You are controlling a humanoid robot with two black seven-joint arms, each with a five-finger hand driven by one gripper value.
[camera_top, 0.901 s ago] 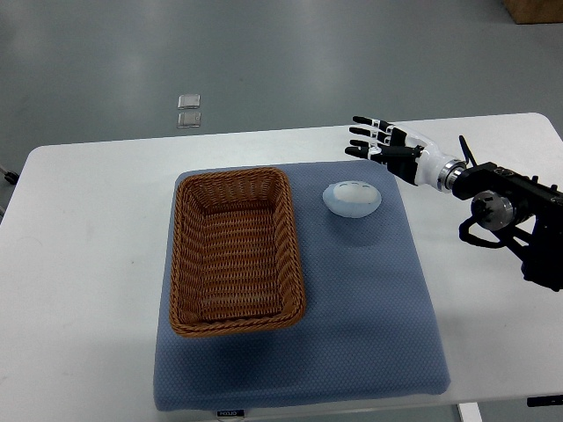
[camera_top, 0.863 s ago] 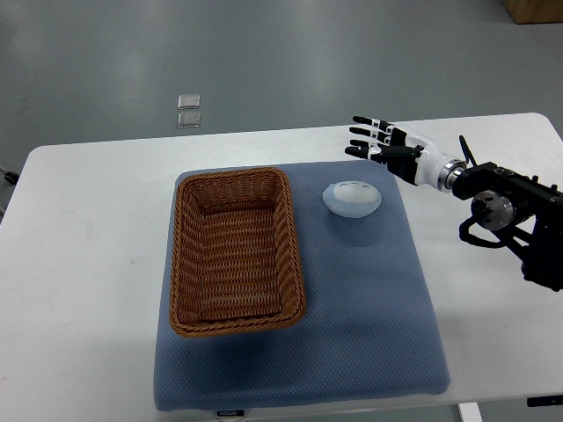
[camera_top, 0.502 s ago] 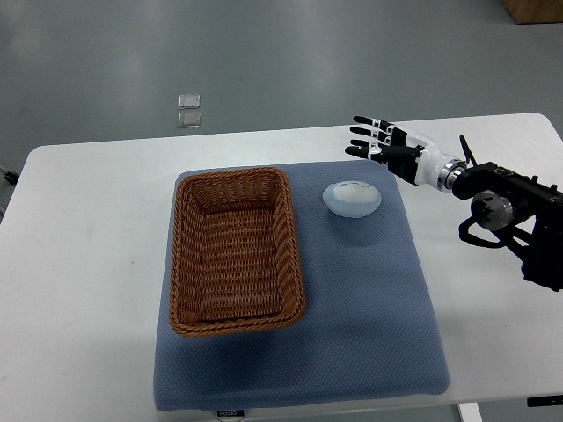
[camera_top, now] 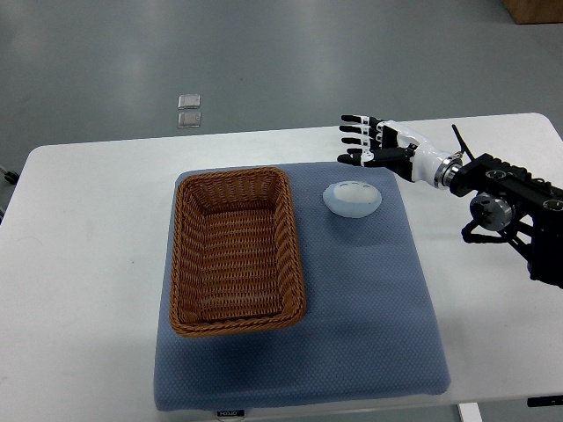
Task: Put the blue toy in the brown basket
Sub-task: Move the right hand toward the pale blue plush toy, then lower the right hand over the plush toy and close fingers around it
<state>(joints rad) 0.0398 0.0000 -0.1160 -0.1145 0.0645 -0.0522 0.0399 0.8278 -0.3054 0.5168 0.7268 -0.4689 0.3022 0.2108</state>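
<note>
Right hand (camera_top: 374,141) hovers with fingers spread, holding nothing; the blue toy (camera_top: 352,198) lies on the blue mat (camera_top: 369,308) just below it, beside the brown basket (camera_top: 233,251).

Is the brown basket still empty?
Empty: the brown basket shows only bare weave inside; the blue toy lies outside on the mat.
</note>
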